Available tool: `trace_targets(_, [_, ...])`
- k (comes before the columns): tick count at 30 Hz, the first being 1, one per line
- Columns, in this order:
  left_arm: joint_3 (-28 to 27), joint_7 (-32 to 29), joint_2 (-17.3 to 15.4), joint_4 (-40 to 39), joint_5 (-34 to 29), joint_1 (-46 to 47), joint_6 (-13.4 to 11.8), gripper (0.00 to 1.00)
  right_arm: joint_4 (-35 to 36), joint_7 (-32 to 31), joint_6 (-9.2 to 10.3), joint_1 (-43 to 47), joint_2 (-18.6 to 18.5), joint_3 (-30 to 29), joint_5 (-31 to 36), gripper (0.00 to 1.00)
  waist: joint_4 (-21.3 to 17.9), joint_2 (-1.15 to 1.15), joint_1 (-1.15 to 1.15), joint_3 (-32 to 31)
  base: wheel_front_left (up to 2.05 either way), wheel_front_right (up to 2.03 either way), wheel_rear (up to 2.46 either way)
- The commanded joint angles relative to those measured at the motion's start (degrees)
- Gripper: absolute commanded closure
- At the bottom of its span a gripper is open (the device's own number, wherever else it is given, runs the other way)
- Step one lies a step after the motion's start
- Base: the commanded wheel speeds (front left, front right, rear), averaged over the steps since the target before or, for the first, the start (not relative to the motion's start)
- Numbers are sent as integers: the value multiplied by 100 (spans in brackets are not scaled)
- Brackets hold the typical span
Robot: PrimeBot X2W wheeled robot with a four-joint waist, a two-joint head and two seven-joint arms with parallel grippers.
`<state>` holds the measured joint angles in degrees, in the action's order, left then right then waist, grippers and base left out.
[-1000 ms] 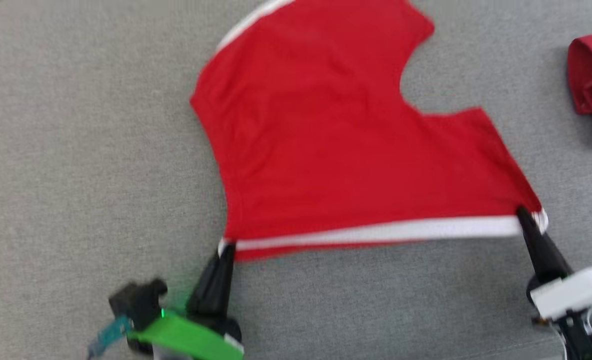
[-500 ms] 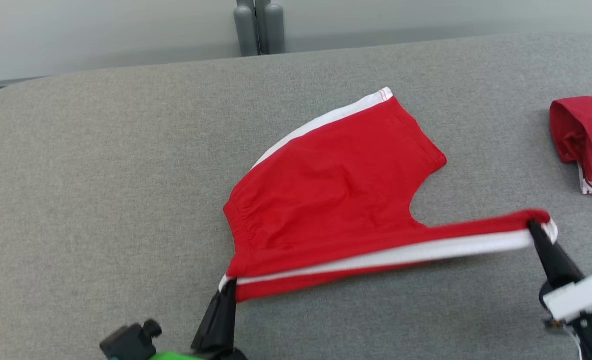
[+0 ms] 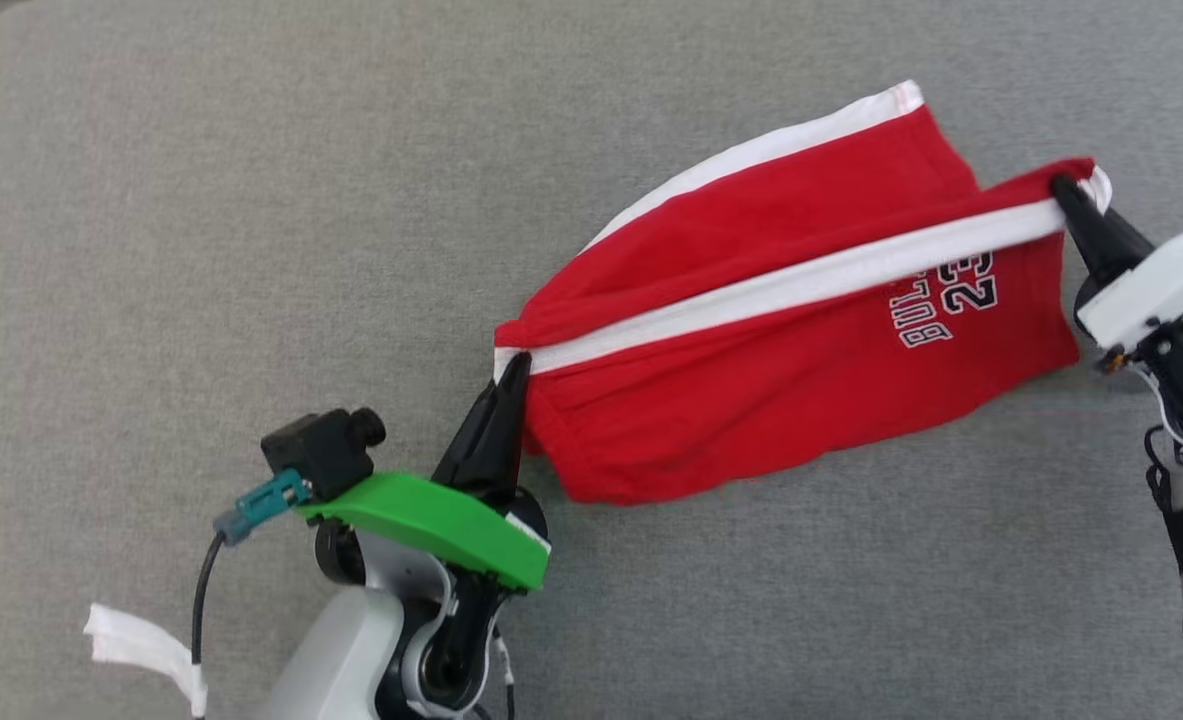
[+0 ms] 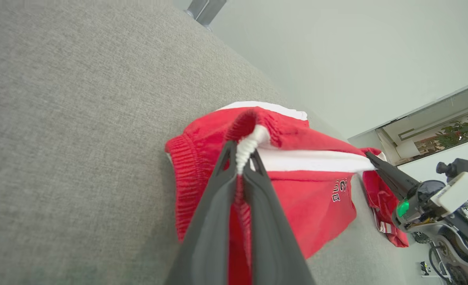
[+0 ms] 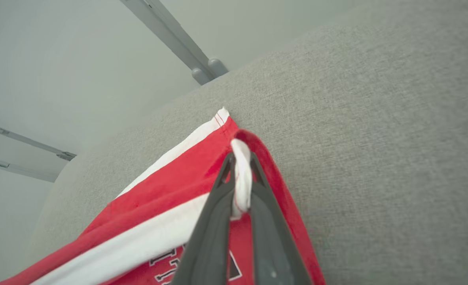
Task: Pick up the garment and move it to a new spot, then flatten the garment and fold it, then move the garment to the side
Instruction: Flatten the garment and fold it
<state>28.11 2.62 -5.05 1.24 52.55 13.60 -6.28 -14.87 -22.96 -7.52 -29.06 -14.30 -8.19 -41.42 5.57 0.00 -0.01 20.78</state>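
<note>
Across the grey fabric-covered bench [image 3: 201,250], a red garment [image 3: 751,400] with white side stripes spans from the centre of the head view out toward 2 o'clock. The left end effector [image 3: 514,365] is closed on the garment's ribbed waist corner, at the 8 o'clock end of the cloth; the left wrist view shows both fingers pinched on a bunched white edge. The right end effector [image 3: 1059,187] is closed on the opposite corner, at the 2 o'clock end; the right wrist view shows a twisted white strip clamped between its fingers. One white stripe [image 3: 801,285] runs straight and taut between the two grip points. Beneath that line the red cloth hangs loosely toward 6 o'clock, carrying white lettering with the number 23 [image 3: 951,300], sideways to the head camera. A second stripe lies at the 12 o'clock edge on the bench. Whether the lower hem touches the bench cannot be determined. A white scrap [image 3: 136,645] sits at 8 o'clock of the head view. Another red cloth [image 4: 388,225] lies beyond the right end effector in the left wrist view.
</note>
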Motion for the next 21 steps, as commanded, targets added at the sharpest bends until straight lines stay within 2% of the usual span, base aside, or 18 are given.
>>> trace_targets(1, [-4,-15,26,87,15,220,17,100,-154,-29,6,-227,-78,20,126,100,551,0,1,536,0,0,0])
trace_targets(7, [45,13,122,515,82,673,-14,100,-725,-154,6,-899,-209,199,399,100,752,0,1,685,0,0,0])
trace_targets(14, [181,220,182,752,259,912,60,100,-1057,-155,6,-1339,-270,387,542,100,821,0,1,802,0,0,0])
trace_targets(15, [220,252,188,779,278,943,78,100,-1080,-129,6,-1382,-269,395,559,71,822,0,1,815,0,0,0])
trace_targets(16, [236,296,191,796,285,974,92,93,-1096,-83,6,-1419,-270,379,570,0,823,0,1,826,0,0,0])
trace_targets(17, [260,381,194,802,248,1036,119,59,-1105,-31,6,-1468,-275,377,593,0,823,0,1,841,0,0,0])
trace_targets(18, [274,431,196,814,241,1073,133,0,-1082,37,6,-1505,-278,397,594,0,822,0,1,853,0,0,0])
trace_targets(21, [278,599,204,879,287,1144,52,0,-921,453,2,-1605,-252,449,495,0,788,0,1,875,0,0,0])
